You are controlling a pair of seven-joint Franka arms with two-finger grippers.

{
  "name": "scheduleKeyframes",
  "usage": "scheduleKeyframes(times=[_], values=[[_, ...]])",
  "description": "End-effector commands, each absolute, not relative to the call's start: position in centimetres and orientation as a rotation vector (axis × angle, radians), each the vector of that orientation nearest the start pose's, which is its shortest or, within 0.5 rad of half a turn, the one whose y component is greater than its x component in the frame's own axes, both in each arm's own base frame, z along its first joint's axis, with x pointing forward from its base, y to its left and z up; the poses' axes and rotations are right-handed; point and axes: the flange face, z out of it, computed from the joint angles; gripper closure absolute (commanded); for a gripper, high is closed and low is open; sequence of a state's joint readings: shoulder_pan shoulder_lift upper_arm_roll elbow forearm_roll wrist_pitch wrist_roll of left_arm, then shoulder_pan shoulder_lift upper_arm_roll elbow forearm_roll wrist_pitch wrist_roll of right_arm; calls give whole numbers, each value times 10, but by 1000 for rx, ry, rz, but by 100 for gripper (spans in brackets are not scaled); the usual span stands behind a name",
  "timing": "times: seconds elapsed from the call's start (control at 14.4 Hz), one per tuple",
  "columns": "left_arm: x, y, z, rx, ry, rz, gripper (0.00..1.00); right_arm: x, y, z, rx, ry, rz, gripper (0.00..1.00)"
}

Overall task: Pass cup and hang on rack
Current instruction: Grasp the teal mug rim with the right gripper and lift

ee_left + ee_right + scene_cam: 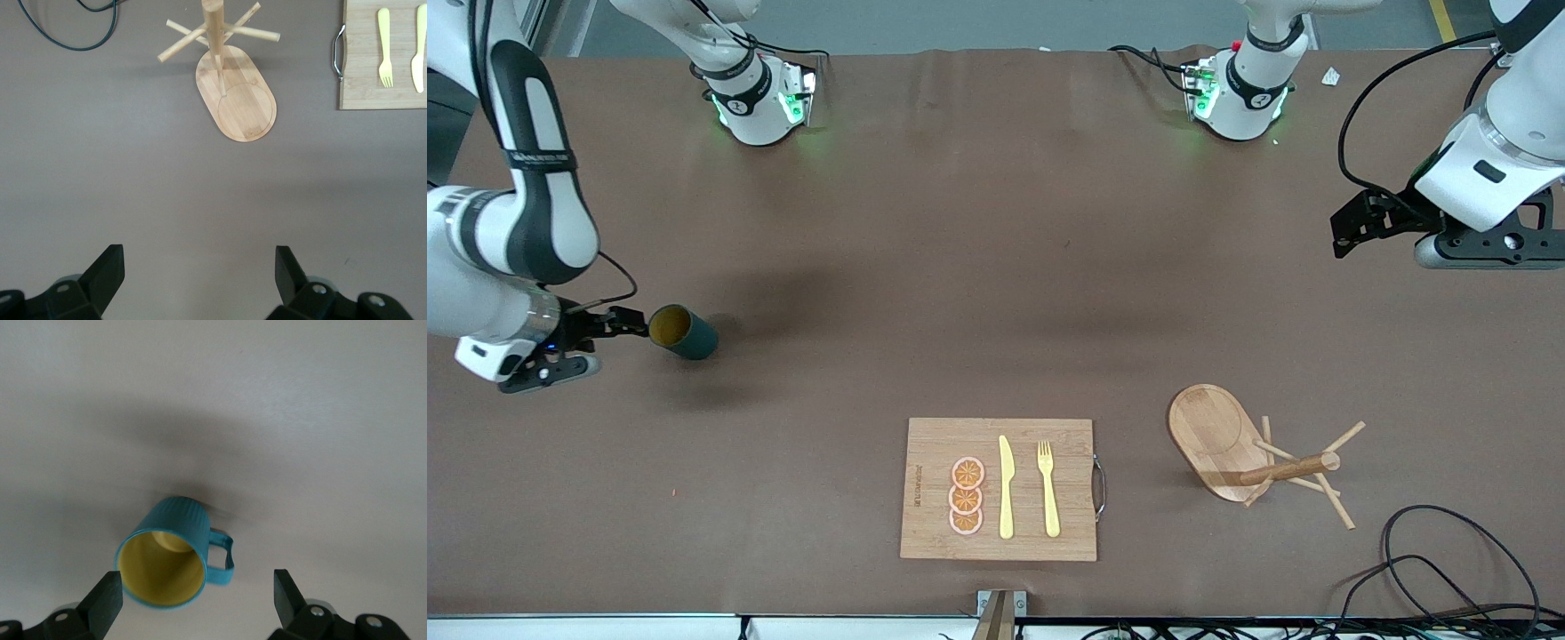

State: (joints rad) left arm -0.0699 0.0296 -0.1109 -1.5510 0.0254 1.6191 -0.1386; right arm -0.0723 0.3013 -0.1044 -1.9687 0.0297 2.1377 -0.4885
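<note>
The board (999, 489) sits by the table's (996, 267) near edge, the rack (1227, 442) beside it. The cup (683, 332) stands near the right arm's end, the right gripper (193, 597) over it, jaws wide, empty. Pickup is in hand; next: descend and close. The left gripper (199, 275) waits, wide, near its end of the table

The surface (996, 267) is smooth and brown, with a faint sheen. The rack (1214, 436) and board (934, 524) are pale smooth wood, the board's handle (1100, 487) metal. The cup (175, 550) looks ribbed, faintly glossy.
</note>
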Motion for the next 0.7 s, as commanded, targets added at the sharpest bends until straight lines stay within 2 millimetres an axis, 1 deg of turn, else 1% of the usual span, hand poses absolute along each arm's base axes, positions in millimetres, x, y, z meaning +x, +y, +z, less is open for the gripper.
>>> scheduleKeyframes(times=[0.0, 0.07, 0.21, 0.28, 0.35, 0.42, 0.49, 0.56, 0.63], values=[[564, -105, 629, -3121, 72, -93, 0, 559, -108, 276, -3015, -590, 178, 0], [565, -104, 628, -3121, 72, -93, 0, 557, -112, 262, -2982, -675, 203, 0], [565, -105, 631, -3121, 72, -102, 0, 555, -116, 245, -2943, -690, 173, 0], [565, -104, 631, -3120, 72, -107, 0, 551, -117, 235, -2933, -716, 171, 0], [565, -104, 631, -3120, 72, -107, 0, 551, -116, 232, -2944, -726, 146, 2], [566, -104, 631, -3120, 72, -107, 0, 548, -116, 225, -2943, -725, 154, 3], [566, -100, 631, -3120, 72, -107, 0, 548, -115, 222, -2944, -725, 154, 7], [566, -98, 632, -3119, 72, -109, 0, 548, -113, 220, -2942, -729, 156, 16], [566, -97, 633, -3119, 77, -114, 0, 548, -112, 218, -2940, -733, 161, 36]])
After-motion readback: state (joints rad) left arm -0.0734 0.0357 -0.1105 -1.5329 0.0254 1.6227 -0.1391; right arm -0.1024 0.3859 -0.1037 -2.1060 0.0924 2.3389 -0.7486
